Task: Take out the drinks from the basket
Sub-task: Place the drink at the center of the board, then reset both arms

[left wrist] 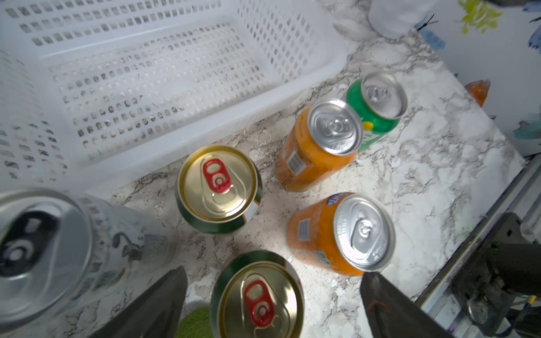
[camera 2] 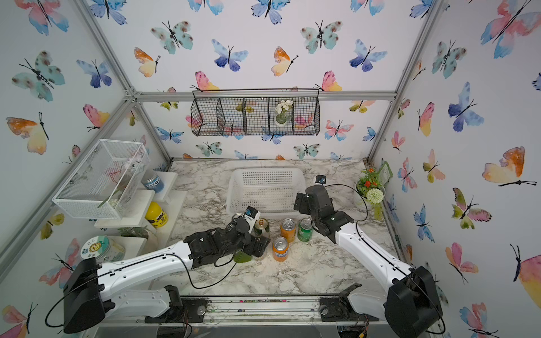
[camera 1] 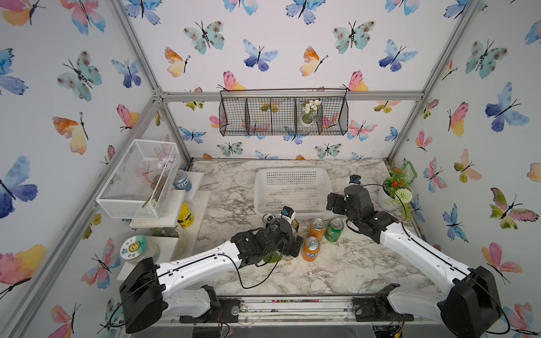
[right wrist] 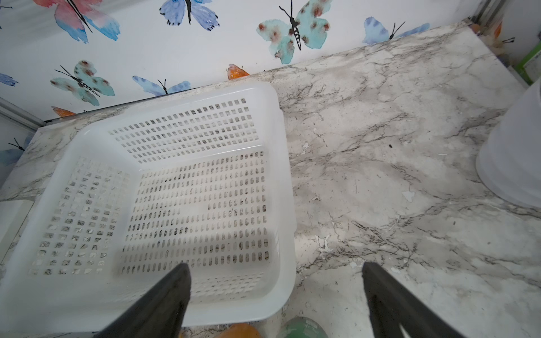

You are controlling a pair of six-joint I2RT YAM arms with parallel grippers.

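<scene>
While left end effector (left wrist: 273, 276) gapes, nothing between its jaws.

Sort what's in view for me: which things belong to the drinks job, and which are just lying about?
Job: white basket, empty; silver can; two orange Fanta cans; bright green can; two gold-topped cans, all out on the table.
Lying about: yellow jar; blue-lidded jar; white wire-mesh box; black wire wall basket; potted flowers.

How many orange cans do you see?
2, both on the counter outside the basket. One orange can stands beside the green can; the other orange can stands in front of it, nearer the robot.
</scene>
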